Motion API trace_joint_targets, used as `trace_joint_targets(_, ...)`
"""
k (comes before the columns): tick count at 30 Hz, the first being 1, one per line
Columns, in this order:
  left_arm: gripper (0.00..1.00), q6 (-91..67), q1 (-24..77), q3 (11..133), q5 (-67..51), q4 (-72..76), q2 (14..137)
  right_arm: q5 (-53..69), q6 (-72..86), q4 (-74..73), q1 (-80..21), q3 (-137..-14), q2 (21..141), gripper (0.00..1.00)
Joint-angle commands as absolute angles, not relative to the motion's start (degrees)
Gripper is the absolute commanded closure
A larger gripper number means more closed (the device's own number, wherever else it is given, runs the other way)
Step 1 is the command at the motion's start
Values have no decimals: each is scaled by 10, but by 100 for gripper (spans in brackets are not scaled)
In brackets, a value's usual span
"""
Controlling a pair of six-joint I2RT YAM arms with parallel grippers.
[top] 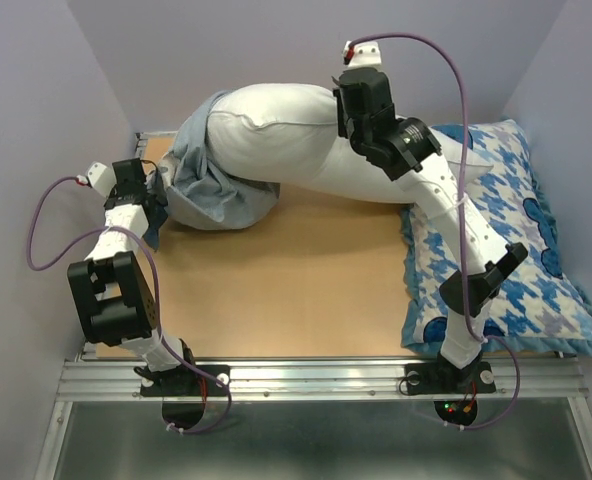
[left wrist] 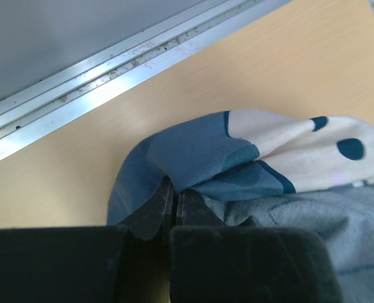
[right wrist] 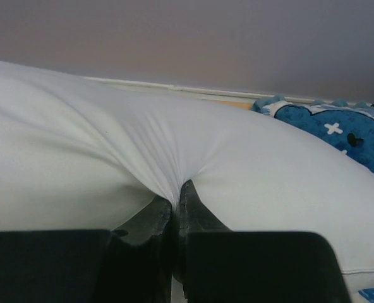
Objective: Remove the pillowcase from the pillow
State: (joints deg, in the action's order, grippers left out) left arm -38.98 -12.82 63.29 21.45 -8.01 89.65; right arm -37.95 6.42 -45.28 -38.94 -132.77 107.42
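Note:
The white pillow [top: 286, 135] is held up above the back of the table, most of it bare. The dark blue pillowcase [top: 211, 190] is bunched inside out, grey-blue, around its left end. My left gripper [top: 148, 195] is shut on a fold of the pillowcase [left wrist: 193, 161] at the table's left side. My right gripper [top: 348, 100] is shut on a pinch of the pillow's white fabric [right wrist: 174, 158], which puckers into the jaws, near the pillow's upper right part.
A blue-and-white houndstooth pillow [top: 506, 250] with blue bear shapes lies at the right, under my right arm; it also shows in the right wrist view [right wrist: 338, 126]. The metal rail [left wrist: 111, 69] edges the table's left side. Bare wooden tabletop [top: 286, 280] lies in the middle.

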Motion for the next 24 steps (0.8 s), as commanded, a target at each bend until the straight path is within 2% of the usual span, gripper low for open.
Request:
trace_joint_targets(1,100,-385,-133,657,229,-82,890,-445,58,-345,-381,-1413,988,99)
trace_joint_targets(17,100,-377,-134,662,201,-86,906,-444,33,-293,-375,-1444,952,99)
trace_joint_targets(24,100,-378,-132,633,166,-68,873,-444,23,-272,-375,-1446,958,99)
